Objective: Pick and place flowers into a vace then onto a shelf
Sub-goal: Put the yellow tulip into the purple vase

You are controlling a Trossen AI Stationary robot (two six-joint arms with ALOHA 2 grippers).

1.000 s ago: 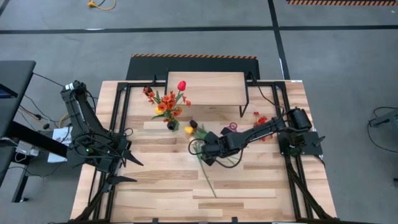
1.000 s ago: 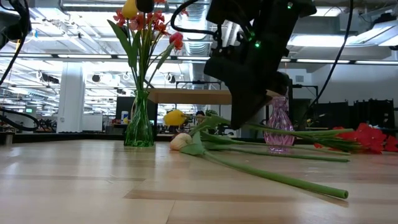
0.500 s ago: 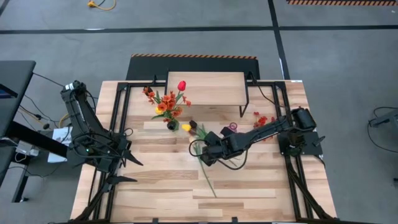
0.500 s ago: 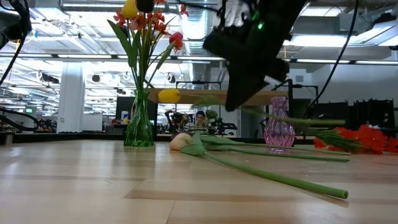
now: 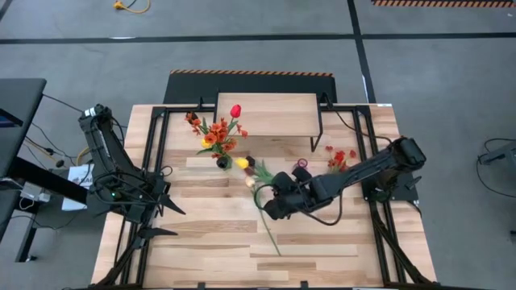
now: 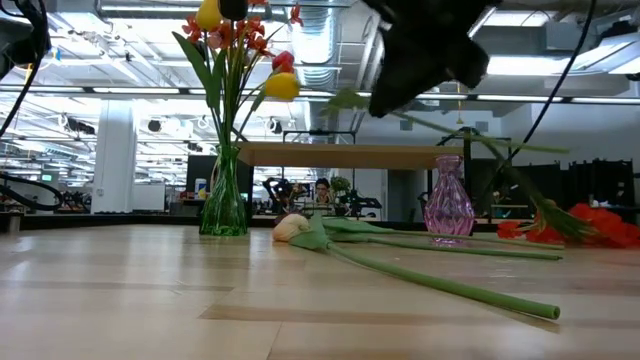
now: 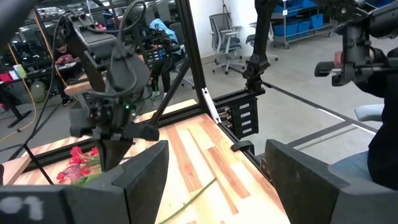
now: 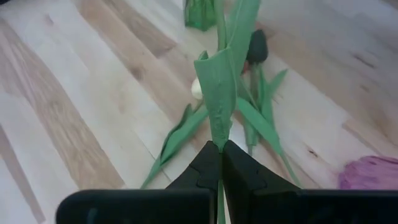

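My right gripper (image 5: 268, 208) is shut on a yellow tulip (image 5: 241, 163) above the table's middle; in the low view its head (image 6: 282, 86) is up beside the bouquet in the green vase (image 6: 225, 195). A cream tulip (image 5: 250, 182) and a dark tulip (image 8: 257, 46) lie on the table under it, with a long green stem (image 5: 270, 229). The purple vase (image 5: 302, 164) stands in front of the shelf (image 5: 266, 114). My left gripper (image 5: 173, 219) waits open at the table's left side. My right gripper pinches the yellow tulip's stem and a folded leaf (image 8: 219, 134) between its two fingers, well below the head. The fingers slant down from the table's right. The head is lifted clear; the rest of the stem (image 6: 500, 165) slants down behind the gripper toward the table.
Red blossoms (image 5: 339, 157) lie on the table at the right, near the right arm's base. The green vase (image 5: 222, 161) with its bouquet stands left of the shelf's front. Black frame rails (image 5: 153, 161) run along both table sides.
My right gripper has risen, still shut, and drawn a little toward the table's near right. The yellow tulip has come up with it: its head has left the table and now stands level with the bouquet, while the stem's tail trails low.
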